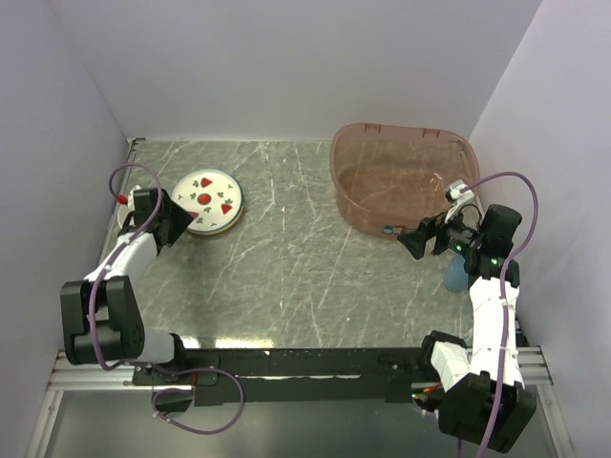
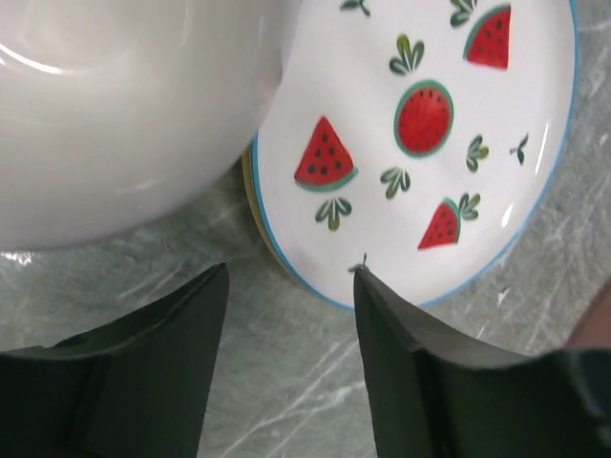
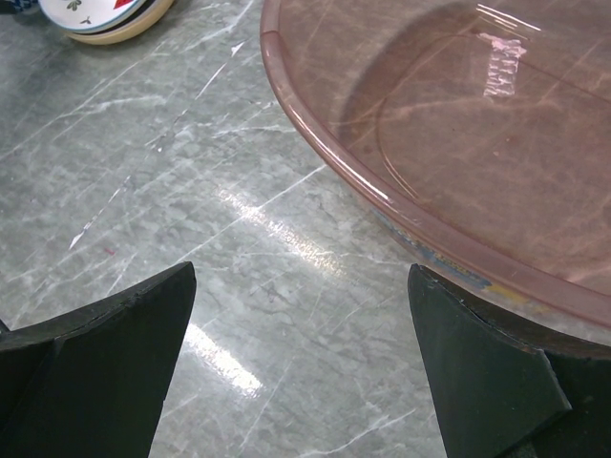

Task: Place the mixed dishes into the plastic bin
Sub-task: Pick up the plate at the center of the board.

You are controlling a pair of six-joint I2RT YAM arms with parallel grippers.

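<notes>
Well left of the large translucent pinkish-brown plastic bin (image 1: 344,191), the left tool (image 2: 286,279) hovers released, jaws spread and empty, at the near edge of a round white plate printed with red watermelon shapes (image 2: 420,143), likely lining up a grasp. That plate sits stacked on a yellow-orange plate (image 2: 251,196), beside a small cream bowl (image 2: 124,105). No dishes show inside the bin. At its near right corner the right tool (image 3: 301,277) hovers released and empty, a light blue plastic cup (image 1: 454,277) close by.

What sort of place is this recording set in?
Probably a lab test cell, not a kitchen: plain white walls enclose a marble-patterned tabletop, with the left arm and right arm mounted on a metal frame at its near edge.
</notes>
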